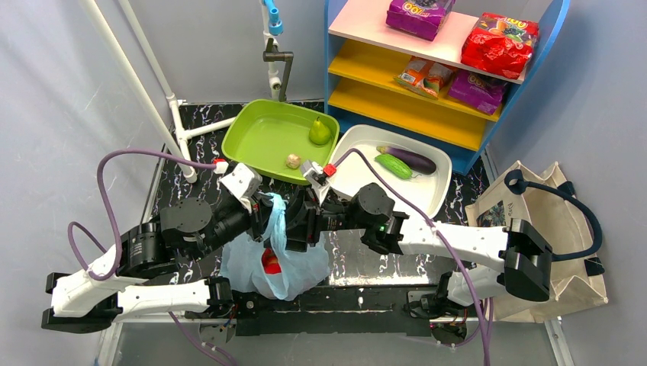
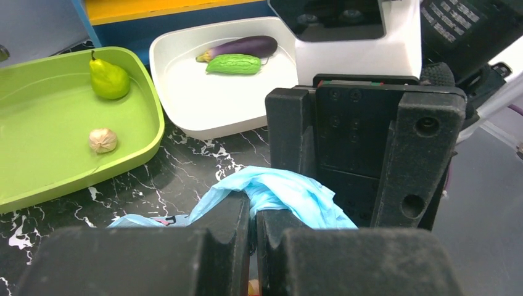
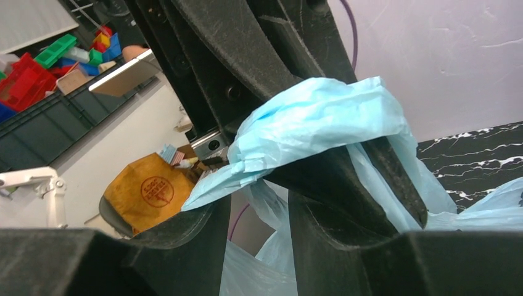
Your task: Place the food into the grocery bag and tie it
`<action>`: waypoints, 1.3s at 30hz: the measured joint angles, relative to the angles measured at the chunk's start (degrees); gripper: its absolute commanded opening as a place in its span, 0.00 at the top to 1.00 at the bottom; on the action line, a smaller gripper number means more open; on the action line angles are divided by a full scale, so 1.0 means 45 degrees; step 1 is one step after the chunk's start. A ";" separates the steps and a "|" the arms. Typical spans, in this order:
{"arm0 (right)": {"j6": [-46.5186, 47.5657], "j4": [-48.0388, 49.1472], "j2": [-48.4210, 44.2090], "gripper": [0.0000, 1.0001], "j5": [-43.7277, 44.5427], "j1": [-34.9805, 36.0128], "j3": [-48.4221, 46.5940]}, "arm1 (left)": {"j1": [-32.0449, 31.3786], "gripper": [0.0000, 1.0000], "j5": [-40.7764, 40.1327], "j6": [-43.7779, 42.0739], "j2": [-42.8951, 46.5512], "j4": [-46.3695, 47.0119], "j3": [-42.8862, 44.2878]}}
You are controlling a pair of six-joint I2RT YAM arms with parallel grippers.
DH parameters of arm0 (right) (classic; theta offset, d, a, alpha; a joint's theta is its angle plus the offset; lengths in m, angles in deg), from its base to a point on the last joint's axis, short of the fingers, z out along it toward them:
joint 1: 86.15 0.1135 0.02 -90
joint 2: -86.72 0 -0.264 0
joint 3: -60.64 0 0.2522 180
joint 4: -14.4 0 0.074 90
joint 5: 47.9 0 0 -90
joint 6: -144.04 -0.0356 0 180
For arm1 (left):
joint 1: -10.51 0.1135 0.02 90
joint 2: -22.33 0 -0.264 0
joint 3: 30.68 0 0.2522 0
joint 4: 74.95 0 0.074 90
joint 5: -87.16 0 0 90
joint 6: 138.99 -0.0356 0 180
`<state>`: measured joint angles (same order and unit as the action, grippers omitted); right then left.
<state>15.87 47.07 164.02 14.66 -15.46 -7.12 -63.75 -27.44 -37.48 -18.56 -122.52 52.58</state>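
The light-blue grocery bag (image 1: 294, 267) sits on the table's near edge between the two arms. Red food (image 1: 269, 263) shows through its open top. One handle (image 1: 279, 216) is pulled up above the bag. My left gripper (image 1: 263, 221) is shut on this handle, and the blue plastic bunches over its fingertips (image 2: 228, 206) in the left wrist view (image 2: 253, 209). My right gripper (image 1: 302, 226) faces it closely from the right. Its jaws stand apart in the right wrist view (image 3: 259, 203), with bag plastic (image 3: 314, 117) hanging in the gap.
A green tray (image 1: 267, 137) behind holds a green pear (image 1: 320, 131) and a small beige item (image 1: 293, 161). A white tray (image 1: 366, 179) holds an eggplant (image 1: 416, 158) and a green bitter melon (image 1: 393, 165). A beige canvas tote (image 1: 549, 229) lies at the right. A shelf with snack packs (image 1: 496, 44) stands behind.
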 measured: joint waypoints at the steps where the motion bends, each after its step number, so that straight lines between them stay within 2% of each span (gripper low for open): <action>1: 0.0005 0.0019 0.0000 0.53 0.0228 0.0044 0.0000 | 0.0000 1.00 -0.0087 0.0000 0.0000 0.0044 0.0000; 11: 0.0233 -0.0078 0.0015 0.52 0.2725 0.0534 -0.0005 | 0.0000 1.00 -0.0835 -0.0053 0.0044 0.0180 0.0000; 16: 0.0243 -0.0092 0.0015 0.56 0.3502 0.0607 -0.0005 | 0.0000 1.00 -0.1122 -0.0121 0.0087 0.0194 0.0000; 18: 0.0282 -0.0136 0.0015 0.62 0.3837 0.0670 -0.0005 | 0.0000 1.00 -0.1209 -0.0121 0.0170 0.0194 0.0000; 21: 0.0539 -0.0588 0.0015 0.79 0.4376 0.0738 -0.0180 | 0.0000 1.00 -0.1282 -0.0121 0.0345 0.0180 0.0000; 26: 0.0928 -0.1370 0.0015 0.99 0.5090 0.0860 -0.0593 | 0.0000 1.00 -0.1467 -0.0126 0.0471 0.0180 0.0000; 31: 0.1107 -0.2307 0.0000 0.99 0.5693 0.0894 -0.0894 | 0.0000 1.00 -0.1554 -0.0121 0.0539 0.0160 -0.0097; 39: 0.1229 -0.5809 -0.0335 0.99 0.6528 0.0933 -0.2278 | 0.0000 1.00 -0.1574 0.0102 0.0675 -0.0015 -0.0097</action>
<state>21.40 20.93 162.51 44.04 -11.26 -17.37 -63.75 -34.52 -37.02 -15.52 -122.58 52.14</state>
